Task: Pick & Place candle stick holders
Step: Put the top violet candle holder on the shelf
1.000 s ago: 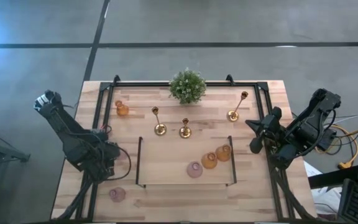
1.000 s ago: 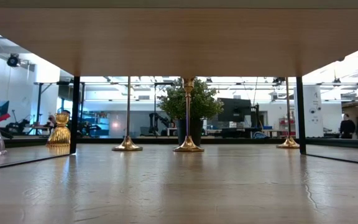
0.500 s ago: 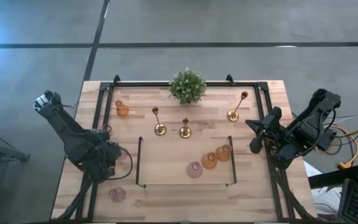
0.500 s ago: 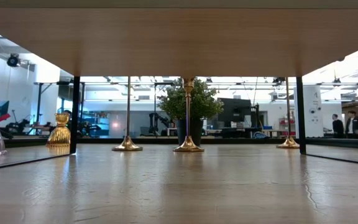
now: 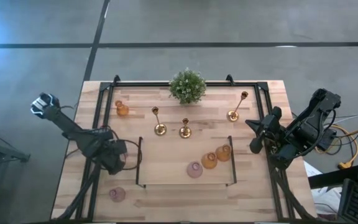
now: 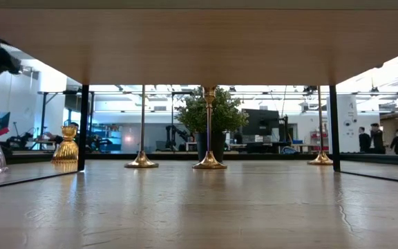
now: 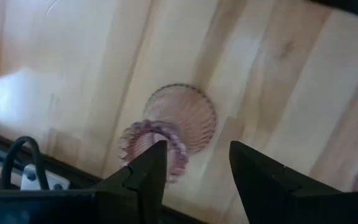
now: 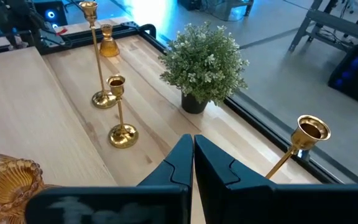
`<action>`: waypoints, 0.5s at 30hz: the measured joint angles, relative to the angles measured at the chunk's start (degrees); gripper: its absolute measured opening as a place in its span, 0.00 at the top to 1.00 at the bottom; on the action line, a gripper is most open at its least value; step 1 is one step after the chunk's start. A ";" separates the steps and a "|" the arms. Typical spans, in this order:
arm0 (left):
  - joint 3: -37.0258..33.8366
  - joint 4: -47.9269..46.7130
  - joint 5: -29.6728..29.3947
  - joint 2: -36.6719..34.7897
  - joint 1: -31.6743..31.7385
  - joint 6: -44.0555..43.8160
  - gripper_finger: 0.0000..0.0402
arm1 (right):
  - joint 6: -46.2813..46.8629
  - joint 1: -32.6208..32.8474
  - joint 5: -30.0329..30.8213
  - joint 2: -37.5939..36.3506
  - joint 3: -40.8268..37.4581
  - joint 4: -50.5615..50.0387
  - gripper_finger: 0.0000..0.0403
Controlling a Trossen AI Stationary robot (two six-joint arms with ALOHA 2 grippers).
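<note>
High view. I see three gold candlesticks: one (image 5: pixel 159 122) left of centre, one (image 5: pixel 185 128) just beside it at centre, and an upright one (image 5: pixel 237 107) at upper right. Each is a slim stem on a round base. Behind them, at top centre, stands the plant (image 5: pixel 188 86). An amber cup (image 5: pixel 122 109) sits at upper left. Two more amber cups (image 5: pixel 209 160) (image 5: pixel 223 152) touch each other right of centre, with a pink cup (image 5: pixel 194 169) near them toward lower centre. Another pink cup (image 5: pixel 117 194) lies at lower left.

My left gripper (image 5: pixel 118 160) hovers at the left, over the table top. In its wrist view the fingers (image 7: pixel 146 177) stand apart, holding nothing, above a third pink cup (image 7: pixel 169 132), ribbed glass with a scalloped rim.

My right gripper (image 5: pixel 257 134) waits at the right edge. Its wrist view shows its fingers (image 8: pixel 178 162) pressed together, empty.
</note>
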 joint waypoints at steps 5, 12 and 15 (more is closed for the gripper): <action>-2.97 0.27 -0.30 0.00 0.84 -0.76 0.56 | -0.22 0.00 -0.02 0.00 0.00 0.00 0.98; -4.40 0.60 -1.39 -0.09 0.91 -0.02 0.67 | -0.24 0.00 -0.07 0.00 0.00 0.00 0.98; -3.23 1.42 -0.11 -0.05 0.94 2.33 0.87 | -0.24 0.02 -0.09 0.00 0.00 0.00 0.98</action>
